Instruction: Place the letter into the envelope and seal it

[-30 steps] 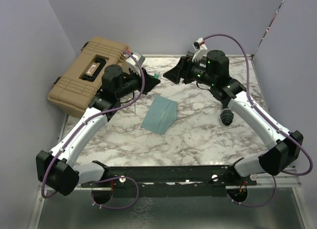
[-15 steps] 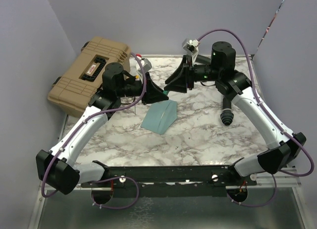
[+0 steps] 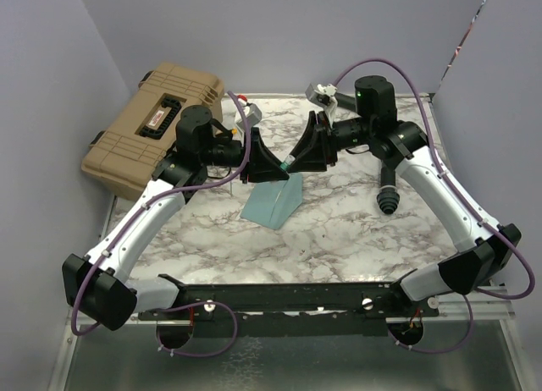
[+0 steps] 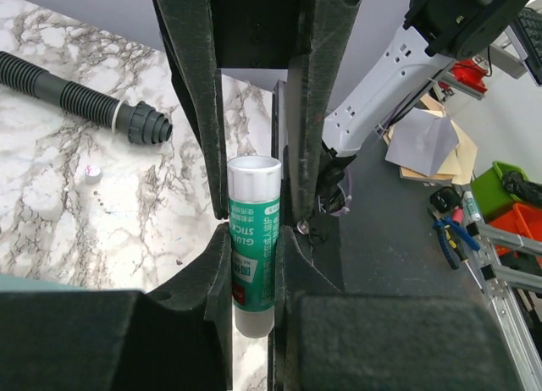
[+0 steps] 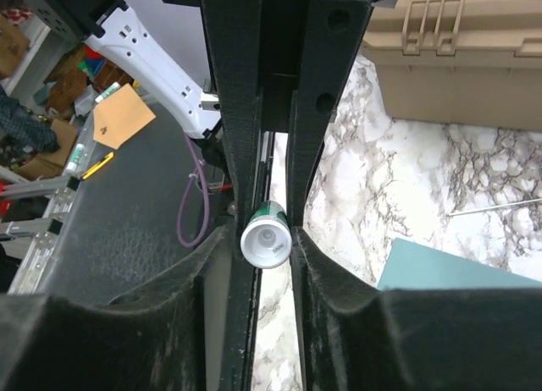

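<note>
The envelope [image 3: 269, 203] lies near the middle of the marbled surface [image 3: 339, 230], slanted, with its long side running from near left to far right. It is plain teal blue-green paper. Its left part lies flat, while its right side is an opened, angular flap, so it is not lying closed and flat. From the right wrist one of its teal corners shows at the lower right, flat on the marble. Whether anything is inside it cannot be told.

Both hands meet in the air high above the envelope's far end, tip to tip. The left hand [image 4: 252, 264] is pinched on the body of a glue stick [image 4: 254, 201], a green-labelled tube with a pale end. Its fingers press the tube on both sides and the pale end sticks out past them towards the other arm.

The right hand [image 5: 266, 245] has its fingers on either side of that free end, very close to it. It is narrowed but not pressed together, and whether the fingers actually bear on the stick cannot be told.

A tan case [image 3: 144, 137] sits at the far left edge of the surface. A black ribbed hose [image 4: 72, 85] lies on the marble on the right side, well apart from the envelope.
</note>
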Action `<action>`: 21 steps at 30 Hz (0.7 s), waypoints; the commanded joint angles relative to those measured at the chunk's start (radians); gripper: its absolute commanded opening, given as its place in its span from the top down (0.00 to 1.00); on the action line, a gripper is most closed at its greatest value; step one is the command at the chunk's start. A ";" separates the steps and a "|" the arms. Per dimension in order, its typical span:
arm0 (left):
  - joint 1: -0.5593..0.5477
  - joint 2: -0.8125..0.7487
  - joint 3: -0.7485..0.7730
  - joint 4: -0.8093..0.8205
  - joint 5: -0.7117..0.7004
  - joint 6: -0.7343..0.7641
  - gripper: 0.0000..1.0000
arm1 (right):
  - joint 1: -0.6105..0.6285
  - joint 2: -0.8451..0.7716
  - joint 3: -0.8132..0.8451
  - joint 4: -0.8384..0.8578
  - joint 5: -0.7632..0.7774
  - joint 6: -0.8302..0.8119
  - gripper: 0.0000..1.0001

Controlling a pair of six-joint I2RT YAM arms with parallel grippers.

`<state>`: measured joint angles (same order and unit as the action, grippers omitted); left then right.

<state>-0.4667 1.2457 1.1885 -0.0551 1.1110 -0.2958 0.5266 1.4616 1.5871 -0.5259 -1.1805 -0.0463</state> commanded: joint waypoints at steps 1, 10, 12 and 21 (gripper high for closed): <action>0.002 0.007 0.033 0.010 0.023 0.004 1.00 | -0.001 0.000 0.019 -0.015 -0.029 -0.016 0.68; 0.002 0.011 0.030 0.010 0.029 0.009 1.00 | 0.000 -0.020 -0.031 0.154 -0.013 0.126 0.55; 0.002 0.006 0.024 0.009 0.011 0.008 1.00 | 0.000 -0.011 -0.017 0.159 -0.014 0.155 0.65; 0.002 -0.002 0.006 0.006 -0.115 0.013 1.00 | -0.001 0.006 -0.066 0.334 0.038 0.369 0.99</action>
<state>-0.4656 1.2465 1.1992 -0.0463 1.1118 -0.3035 0.5186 1.4719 1.5444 -0.3233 -1.1812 0.1696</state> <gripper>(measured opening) 0.151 0.191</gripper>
